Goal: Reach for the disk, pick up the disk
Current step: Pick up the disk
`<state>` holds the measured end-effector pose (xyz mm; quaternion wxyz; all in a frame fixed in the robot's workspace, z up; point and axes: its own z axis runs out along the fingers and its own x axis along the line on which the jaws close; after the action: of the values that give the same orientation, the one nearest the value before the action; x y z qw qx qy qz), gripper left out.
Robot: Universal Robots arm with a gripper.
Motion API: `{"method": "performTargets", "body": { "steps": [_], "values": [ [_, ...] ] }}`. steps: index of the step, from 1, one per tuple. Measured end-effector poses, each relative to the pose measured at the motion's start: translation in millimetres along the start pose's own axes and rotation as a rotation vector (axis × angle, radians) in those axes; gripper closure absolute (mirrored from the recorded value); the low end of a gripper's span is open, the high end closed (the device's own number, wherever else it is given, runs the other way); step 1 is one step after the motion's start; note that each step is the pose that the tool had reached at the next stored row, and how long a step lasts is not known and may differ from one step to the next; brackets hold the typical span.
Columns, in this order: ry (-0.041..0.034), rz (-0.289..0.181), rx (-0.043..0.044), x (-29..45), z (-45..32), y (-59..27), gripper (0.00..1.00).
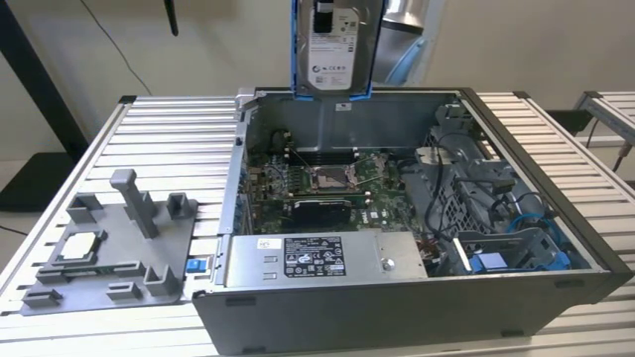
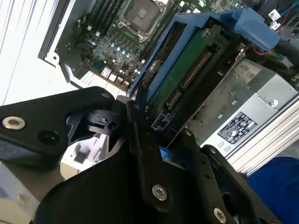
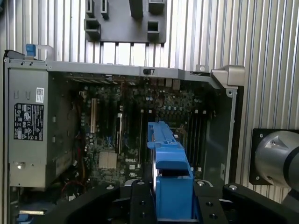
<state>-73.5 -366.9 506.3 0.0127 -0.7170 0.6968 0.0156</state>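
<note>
The black end effector (image 3: 170,210) is clamped on the disk (image 1: 332,46), a rectangular silver metal hard drive with a white printed label and a bright blue plastic frame around its edges. In the first wrist view its black fingers (image 3: 140,205) press against both sides of the blue frame. In the second wrist view the drive's green circuit-board underside and connector row face the camera, with the blue frame running along its edges and the black linkage closed beside it.

In the exterior view the disk hangs upright in the air, label facing the camera, lifted clear above the rear wall of the open grey metal computer case (image 1: 397,312), not touching it.

Directly below the end effector lies the case's green motherboard (image 1: 323,182) with its square processor socket. Farther down inside the case sits a silver power supply box (image 1: 317,256) with a black-and-white label, and beside it a grey drive cage (image 1: 496,245) with blue cables.

Well apart from the end effector, outside the case, a grey plastic fixture tray (image 1: 109,253) with upright posts rests on the ribbed aluminium desk (image 1: 169,134), holding a small flat square silver chip (image 1: 79,244).
</note>
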Motion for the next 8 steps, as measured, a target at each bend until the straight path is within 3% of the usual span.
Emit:
{"method": "performTargets", "body": {
  "steps": [8],
  "values": [
    [0.0001,0.000,0.0000,1.0,0.1,-34.9,1.00]
  ]
}}
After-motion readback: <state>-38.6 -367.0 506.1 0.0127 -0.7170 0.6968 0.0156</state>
